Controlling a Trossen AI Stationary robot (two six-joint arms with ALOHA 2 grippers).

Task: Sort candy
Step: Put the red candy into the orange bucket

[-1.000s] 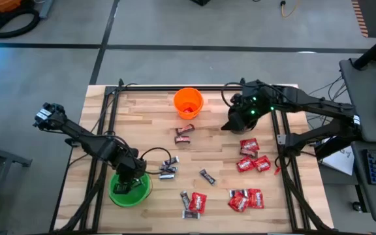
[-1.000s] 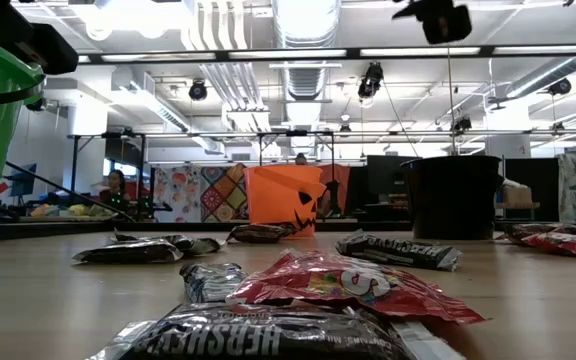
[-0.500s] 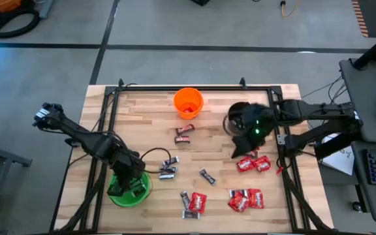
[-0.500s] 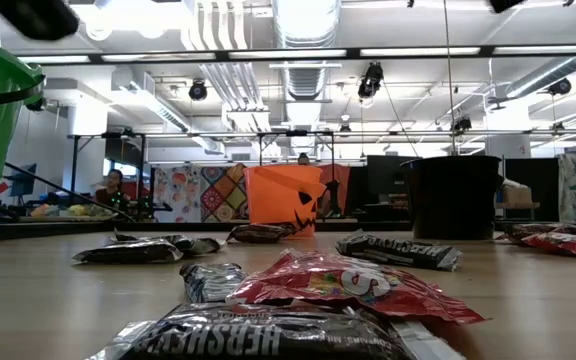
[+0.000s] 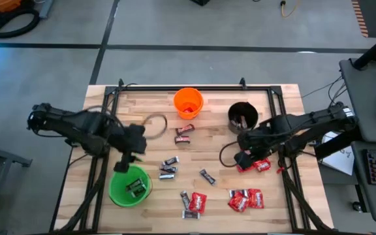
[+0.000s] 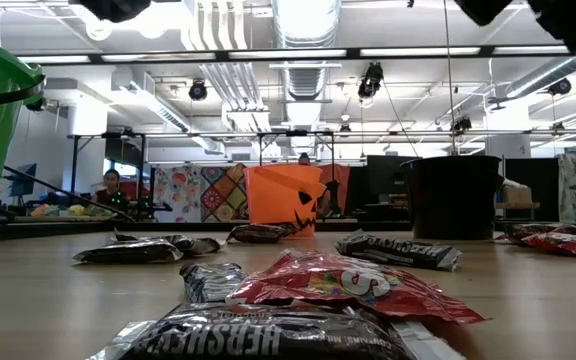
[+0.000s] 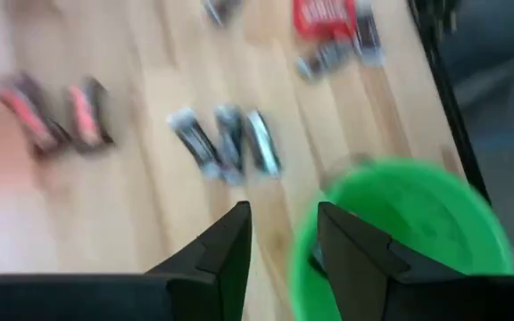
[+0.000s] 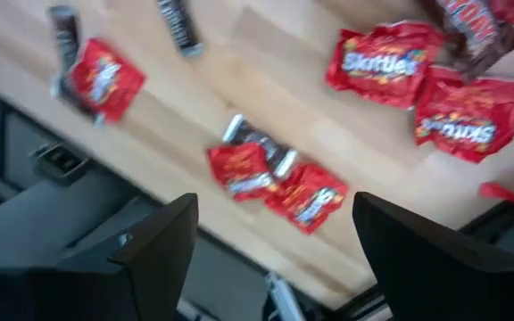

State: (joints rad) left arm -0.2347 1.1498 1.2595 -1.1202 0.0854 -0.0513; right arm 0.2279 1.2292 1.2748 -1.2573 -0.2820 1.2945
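Note:
The candy lies scattered on the wooden table (image 5: 149, 111). Red packets (image 5: 254, 164) lie at the right, dark mini bars (image 5: 168, 168) in the middle, and reddish-brown bars (image 5: 183, 134) by the orange cup (image 5: 188, 102). A few pieces lie inside the green cup (image 5: 130, 187). My left gripper (image 7: 284, 234) hangs open and empty over the table just beyond the green cup's far rim (image 7: 391, 178). My right gripper (image 8: 275, 223) is partly open and empty, above red packets (image 8: 279, 183) near the table's right side.
A black cup (image 5: 243, 115) stands at the far right, beside the orange cup. More red packets (image 5: 245, 199) and a mixed cluster (image 5: 193, 203) lie near the front edge. A black frame (image 5: 286, 163) borders the table.
My left gripper has risen out of the green cup and moved toward the far edge; candy now shows inside the cup. My right gripper has travelled from above the black cup toward the near edge, coming down over the red packets at the right.

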